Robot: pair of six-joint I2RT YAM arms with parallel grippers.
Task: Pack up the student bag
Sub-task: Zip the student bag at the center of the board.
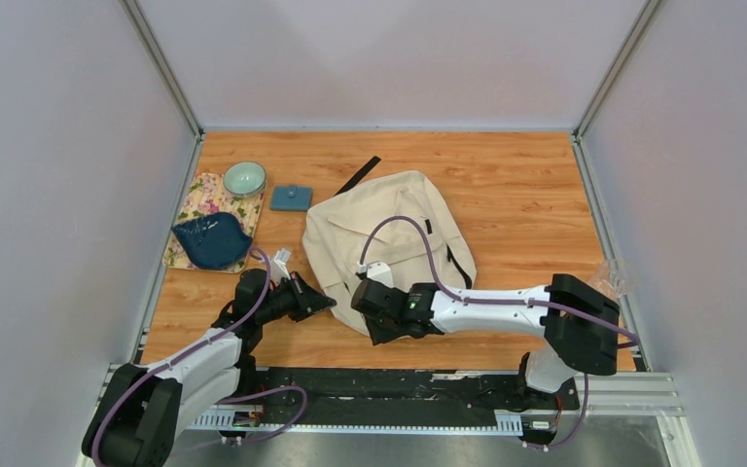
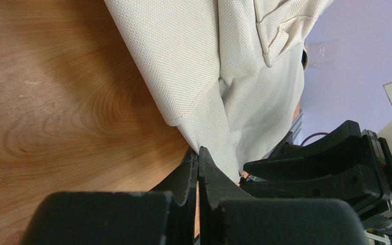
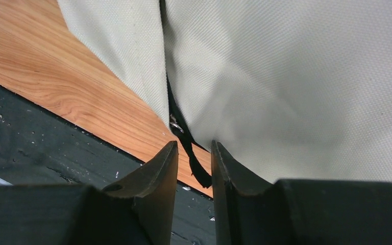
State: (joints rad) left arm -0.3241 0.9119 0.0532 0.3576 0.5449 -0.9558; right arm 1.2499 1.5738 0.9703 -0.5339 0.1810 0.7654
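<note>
Black fingers of the right gripper [image 3: 194, 145] fill the bottom of its wrist view. They stand a little apart, and a black fabric zipper pull [image 3: 198, 172] hangs in the gap without being clamped. The pull drops from a small metal slider [image 3: 175, 124] at the lower end of a dark zipper line on the large cream-beige fabric backpack [image 1: 389, 219].

That backpack lies flat at the middle of the wooden table [image 1: 515, 195]. Its near edge is close to the table's front rim, and a black strap [image 1: 360, 175] trails out from its far-left corner. The right gripper sits at the backpack's near edge. The left gripper [image 2: 198, 153] sits just to the left, at the near-left corner. Its fingers are pressed fully together with their tips against the fabric's lower corner; I cannot tell whether any cloth is caught between them.

Further left, well apart from the backpack, a flower-patterned cloth mat [image 1: 199, 199] carries a pale green round bowl [image 1: 243, 177] at its far end and a dark blue leaf-shaped dish [image 1: 212, 241] at its near end. A small blue flat pouch [image 1: 292, 197] lies between the mat and the backpack.
</note>
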